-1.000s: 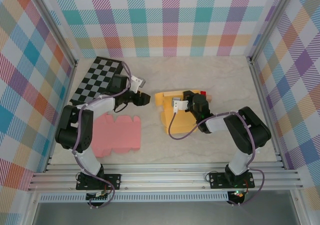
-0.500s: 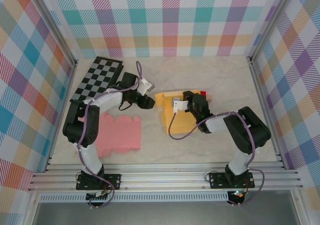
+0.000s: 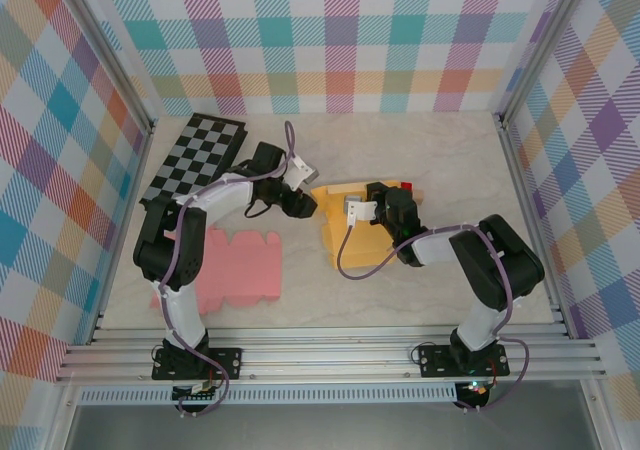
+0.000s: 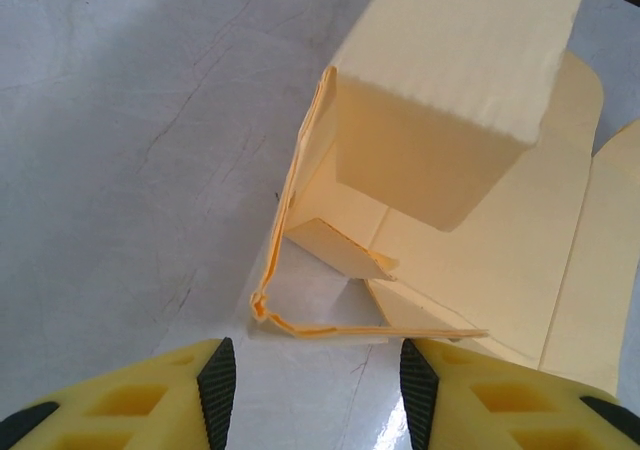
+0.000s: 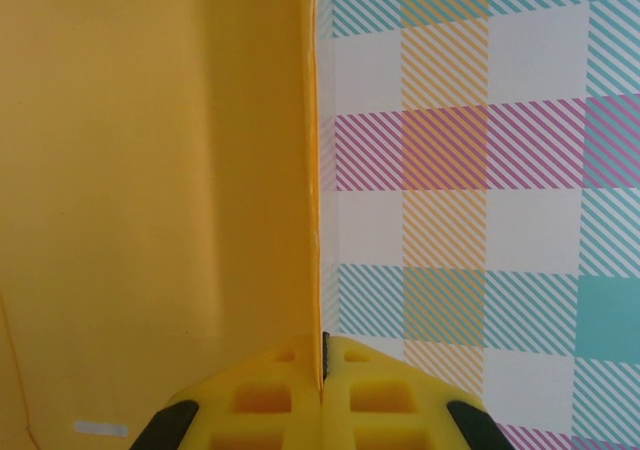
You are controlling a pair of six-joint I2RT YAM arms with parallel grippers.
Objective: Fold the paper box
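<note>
Paper box (image 3: 345, 232): yellow, half-raised, centre of frame on the bench (image 3: 400, 300) | right tool (image 5: 322, 358) pinched shut on its upright wall | left tool (image 4: 318, 380) half-spread and empty, box's loose corner flap just ahead, at lower centre of the wrist view | risk: if I drive in off-line, I'd expect the flap to buckle or the wall to slip from the pinch

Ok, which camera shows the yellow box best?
Top external: it shows nearly the whole yellow box and its shape. The left wrist view shows its half-folded corner up close; the right wrist view, one flat panel pinched by the right gripper.
</note>
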